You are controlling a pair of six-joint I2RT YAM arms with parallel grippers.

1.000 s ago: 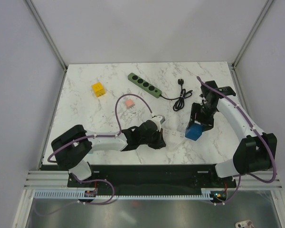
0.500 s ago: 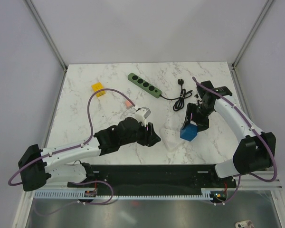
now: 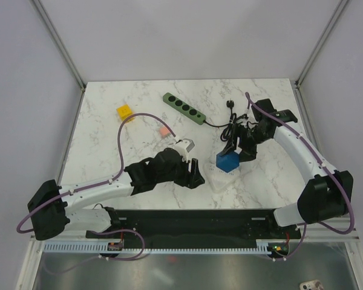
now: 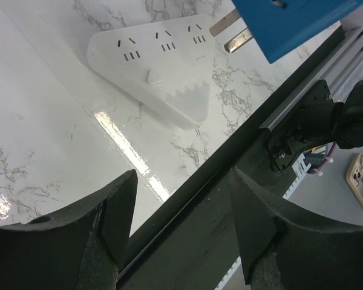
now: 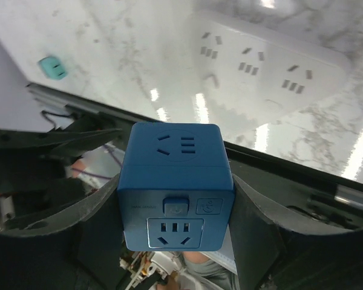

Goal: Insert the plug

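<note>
Blue cube plug (image 5: 176,181) is up in the air close to the white power strip (image 4: 163,66), prongs bare, no socket entered, right hand (image 3: 235,154) clenched on it. Left hand (image 4: 181,211) is spread wide, empty, well above the bench (image 3: 109,139) beside the strip.

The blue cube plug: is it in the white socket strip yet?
Out. The blue cube plug, held by the right gripper, shows bare prongs clear of the white strip.

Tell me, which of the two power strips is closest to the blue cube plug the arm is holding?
The white triangular plastic power strip, right by the blue cube plug. The long green power strip lies much farther off, at the back.
</note>
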